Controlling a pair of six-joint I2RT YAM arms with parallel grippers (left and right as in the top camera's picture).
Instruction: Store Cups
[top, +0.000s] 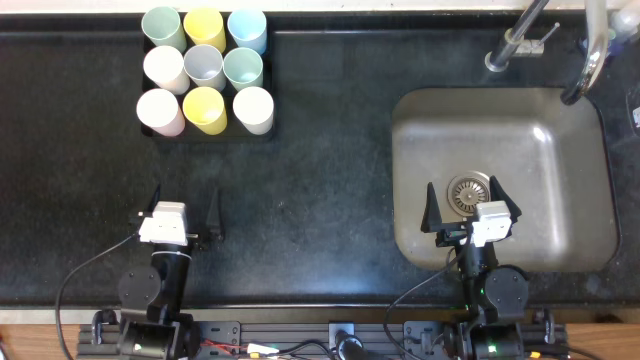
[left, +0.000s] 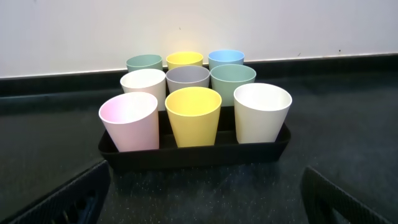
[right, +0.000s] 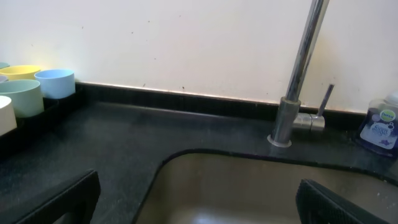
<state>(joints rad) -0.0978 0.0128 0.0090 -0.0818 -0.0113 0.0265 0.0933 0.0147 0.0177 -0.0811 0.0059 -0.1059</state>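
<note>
Several pastel cups (top: 205, 70) stand upright in three rows inside a black tray (top: 208, 134) at the back left of the dark counter. In the left wrist view the pink cup (left: 129, 121), yellow cup (left: 193, 115) and cream cup (left: 262, 112) form the nearest row in the tray (left: 193, 155). My left gripper (top: 186, 211) (left: 202, 190) is open and holds nothing, a short way in front of the tray. My right gripper (top: 468, 200) (right: 199, 196) is open and holds nothing, over the near part of the sink (top: 560, 240). A blue cup (right: 55, 83) and a yellow cup (right: 20, 71) appear far off in the right wrist view.
A steel sink (right: 249, 186) with a drain (top: 468, 191) fills the right side. A tap (top: 520, 35) (right: 297, 81) rises behind it, with a soap bottle (right: 380, 127) beside. Bare black counter (top: 320, 170) lies between tray and sink.
</note>
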